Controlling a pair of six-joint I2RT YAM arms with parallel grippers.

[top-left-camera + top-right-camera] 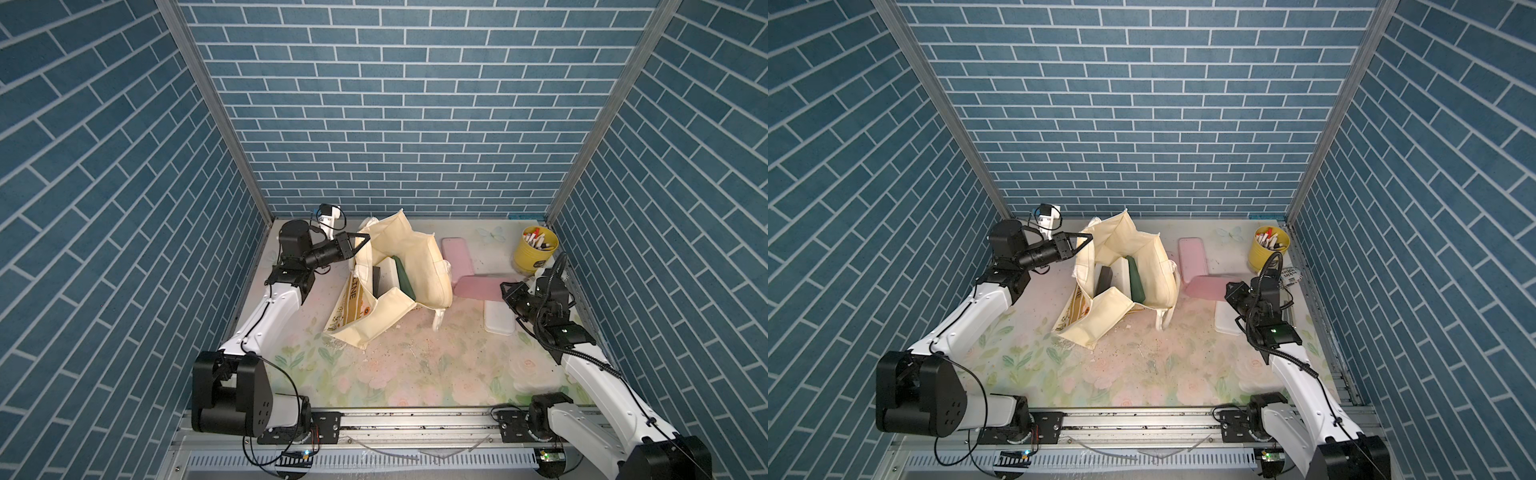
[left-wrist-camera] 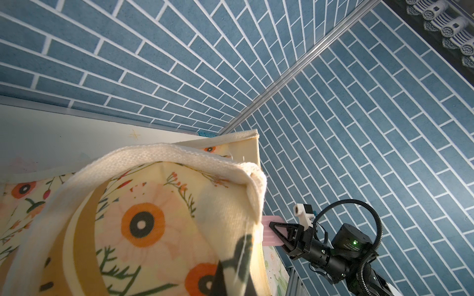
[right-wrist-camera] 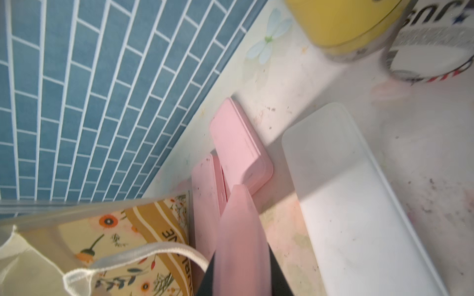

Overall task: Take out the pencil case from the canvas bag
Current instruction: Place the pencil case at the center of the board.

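The pink pencil case [image 1: 478,289] is sitting outside the canvas bag [image 1: 424,257], and my right gripper [image 1: 503,287] is clamping one end of it. In the right wrist view the pink shell is filling the gap between my right fingers. The gripped end is lifted off the floral mat [image 1: 415,365]. The end away from my right fingers is meeting a second pink case [image 1: 454,251], which is lying flat just past my right fingertips, toward the back wall.

The bag is standing slumped farther out ahead of my right fingertips, with its mouth gaping upward. My left gripper [image 1: 366,239] is pinching the cloth at the bag's rim — jaws closed on the fabric, with the floral print crowding the left wrist view.

Just past my left fingertips, inside the bag, three things are standing on edge side by side: a black slab [image 1: 377,282], a white block [image 1: 388,274] and a dark green slab [image 1: 405,278].

A white translucent case [image 1: 498,318] is lying flat just beside my right fingers, partly under my right wrist. The yellow pen pot [image 1: 534,249] is standing behind my right gripper near the back corner, holding pens.
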